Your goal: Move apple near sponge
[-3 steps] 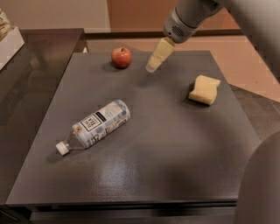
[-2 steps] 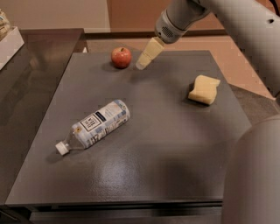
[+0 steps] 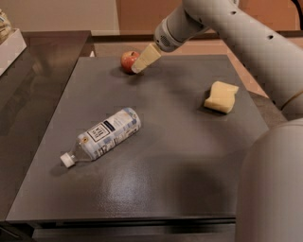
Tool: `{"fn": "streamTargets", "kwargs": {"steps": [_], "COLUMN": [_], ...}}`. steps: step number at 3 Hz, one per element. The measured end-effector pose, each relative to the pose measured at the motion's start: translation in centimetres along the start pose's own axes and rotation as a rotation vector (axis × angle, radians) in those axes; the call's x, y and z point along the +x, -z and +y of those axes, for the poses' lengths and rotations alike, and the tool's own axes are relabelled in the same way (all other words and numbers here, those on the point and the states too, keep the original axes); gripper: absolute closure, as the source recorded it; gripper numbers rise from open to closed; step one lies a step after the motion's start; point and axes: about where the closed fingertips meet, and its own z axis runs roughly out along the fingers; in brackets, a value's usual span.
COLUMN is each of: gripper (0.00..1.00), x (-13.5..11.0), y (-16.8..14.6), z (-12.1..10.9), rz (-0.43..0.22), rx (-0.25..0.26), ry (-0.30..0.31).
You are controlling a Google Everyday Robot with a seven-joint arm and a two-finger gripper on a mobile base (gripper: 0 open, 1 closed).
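One camera view covers the scene. One dark grey, matte tabletop [image 3: 180,142] fills most of it, lightly reflective near the front edge; a darker glossy counter [image 3: 33,94] adjoins it on the left, carrying the corner of a white box [image 3: 10,47]. A pale wall [image 3: 61,14] stands behind.

Count of items on the tabletop: one apple [image 3: 126,60], one sponge [image 3: 221,97], one plastic bottle [image 3: 106,136].

- The apple sits at the far edge, left of centre.
- The sponge lies flat towards the right edge, well apart from the apple.
- The bottle lies on its side, white cap towards the near left.

One grey arm [image 3: 227,28] enters from the upper right. Its cream gripper [image 3: 138,68] angles down against the apple's right side; whether it is spread or closed cannot be told.
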Motion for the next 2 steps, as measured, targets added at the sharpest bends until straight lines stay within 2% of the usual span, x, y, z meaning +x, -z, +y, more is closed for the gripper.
{"fn": "streamTargets", "kwargs": {"steps": [1,2], "gripper": [0.00,0.00], "x": [-1.0,-1.9], "y": [-2.3,-4.6], "z": [0.1,0.2], "rz": [-0.046,-0.060], "rx": [-0.007,-0.032], "ry": [-0.014,-0.016]}}
